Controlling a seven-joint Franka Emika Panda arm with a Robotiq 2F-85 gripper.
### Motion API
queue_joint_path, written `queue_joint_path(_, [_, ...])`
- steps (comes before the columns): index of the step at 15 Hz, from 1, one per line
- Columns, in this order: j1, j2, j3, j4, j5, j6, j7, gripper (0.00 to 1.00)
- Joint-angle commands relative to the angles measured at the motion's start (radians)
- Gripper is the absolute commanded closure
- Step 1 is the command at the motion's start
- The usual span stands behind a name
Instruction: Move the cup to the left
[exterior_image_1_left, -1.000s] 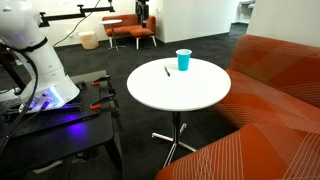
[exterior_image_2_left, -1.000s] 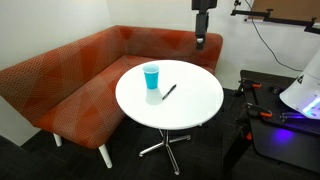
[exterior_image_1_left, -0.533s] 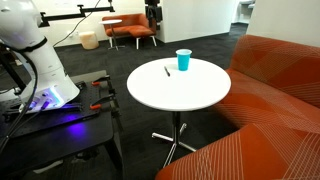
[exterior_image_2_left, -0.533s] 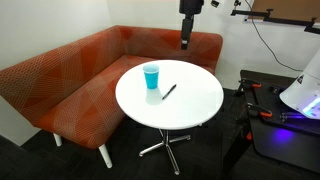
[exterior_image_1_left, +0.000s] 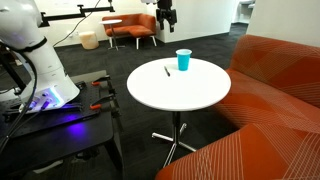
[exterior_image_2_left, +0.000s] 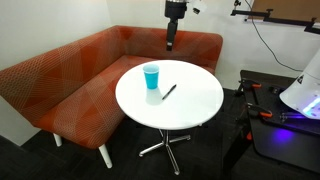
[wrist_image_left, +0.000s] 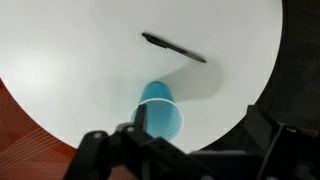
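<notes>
While an exterior view is catching the claw (exterior_image_2_left: 171, 42) hanging high, the wrist view is showing it spread apart; tapered blue plastic cup (wrist_image_left: 162, 112) is sitting on the round white worktop (wrist_image_left: 70, 60).

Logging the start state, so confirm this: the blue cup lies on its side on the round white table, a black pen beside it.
Wrong on one count: the cup stands upright, rim up, as both exterior views show. It is on the round white table, with the black pen beside it.
</notes>
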Motion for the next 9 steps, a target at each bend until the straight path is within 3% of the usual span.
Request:
queue_joint_path(1, [-0.013,0.125,0.003,0.125,0.005,-0.007,-0.070,0.00])
queue_joint_path(9, [-0.015,0.316,0.023,0.308,-0.012,-0.027,-0.153,0.00])
